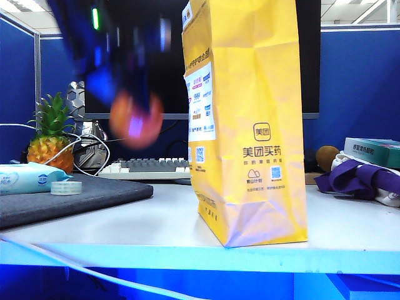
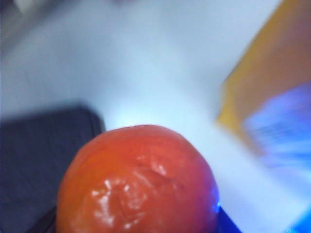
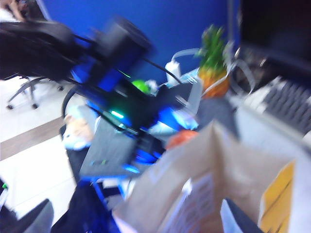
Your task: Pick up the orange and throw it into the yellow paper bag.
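Note:
The orange (image 1: 136,120) hangs in the air, left of the yellow paper bag (image 1: 250,125) and about halfway up its height. My left gripper (image 1: 134,106) is shut on it, and the arm above is blurred by motion. In the left wrist view the glossy orange (image 2: 138,182) fills the space between the jaws of my left gripper (image 2: 136,224), with the bag (image 2: 272,82) off to one side. The right wrist view looks down past the bag's open top (image 3: 194,179) to the orange (image 3: 181,138) and the left arm. My right gripper's jaws stand wide open at the bottom edge there.
A small pineapple (image 1: 50,140), a wipes pack (image 1: 28,178) and a tape roll (image 1: 66,187) sit at the left on a dark mat (image 1: 81,197). A keyboard (image 1: 147,167) lies behind. At the right are a brown fruit (image 1: 326,156), purple cloth (image 1: 362,178) and a box (image 1: 375,150).

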`<state>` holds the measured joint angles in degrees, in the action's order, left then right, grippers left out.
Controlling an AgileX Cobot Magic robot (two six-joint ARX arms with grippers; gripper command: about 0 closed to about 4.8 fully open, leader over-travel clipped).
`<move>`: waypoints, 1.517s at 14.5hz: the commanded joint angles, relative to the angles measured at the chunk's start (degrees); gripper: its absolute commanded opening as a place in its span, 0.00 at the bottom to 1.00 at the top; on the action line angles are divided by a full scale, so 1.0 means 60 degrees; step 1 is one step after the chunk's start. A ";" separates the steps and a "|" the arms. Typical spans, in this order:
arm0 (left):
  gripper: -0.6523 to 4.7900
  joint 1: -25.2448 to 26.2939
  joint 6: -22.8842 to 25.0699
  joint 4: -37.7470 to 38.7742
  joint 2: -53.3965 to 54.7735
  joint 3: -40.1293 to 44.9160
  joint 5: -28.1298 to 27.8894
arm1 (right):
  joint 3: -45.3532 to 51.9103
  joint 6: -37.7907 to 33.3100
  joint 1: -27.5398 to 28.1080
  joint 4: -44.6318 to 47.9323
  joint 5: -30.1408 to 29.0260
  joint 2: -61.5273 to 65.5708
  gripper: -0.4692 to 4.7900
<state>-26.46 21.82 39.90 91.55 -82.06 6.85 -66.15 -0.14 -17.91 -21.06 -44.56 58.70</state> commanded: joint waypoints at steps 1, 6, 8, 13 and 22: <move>0.44 -0.0058 0.0164 0.0251 -0.1188 -0.0769 0.0834 | -0.0248 0.0153 0.0036 0.0069 0.0539 -0.0073 1.00; 0.44 -0.0058 0.0554 -0.1038 -0.3173 -0.1198 0.4295 | -0.0273 0.1115 0.0029 -0.0812 0.2936 -0.0084 1.00; 0.44 -0.0058 0.0539 -0.1118 -0.3002 -0.1184 0.5442 | -0.0357 0.1362 0.0025 -0.1133 0.3636 -0.0157 1.00; 0.44 -0.0058 0.0572 -0.1708 -0.1676 -0.1177 0.6889 | -0.0361 0.1494 0.0022 -0.1147 0.3719 -0.0634 1.00; 1.00 -0.0058 -0.0780 -0.3311 -0.0838 -0.1188 0.7231 | -0.0357 0.1417 0.0022 -0.1158 0.3122 -0.0692 1.00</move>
<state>-26.81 17.45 20.60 86.74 -88.90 49.91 -67.99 8.49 -17.65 -28.62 -25.56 54.81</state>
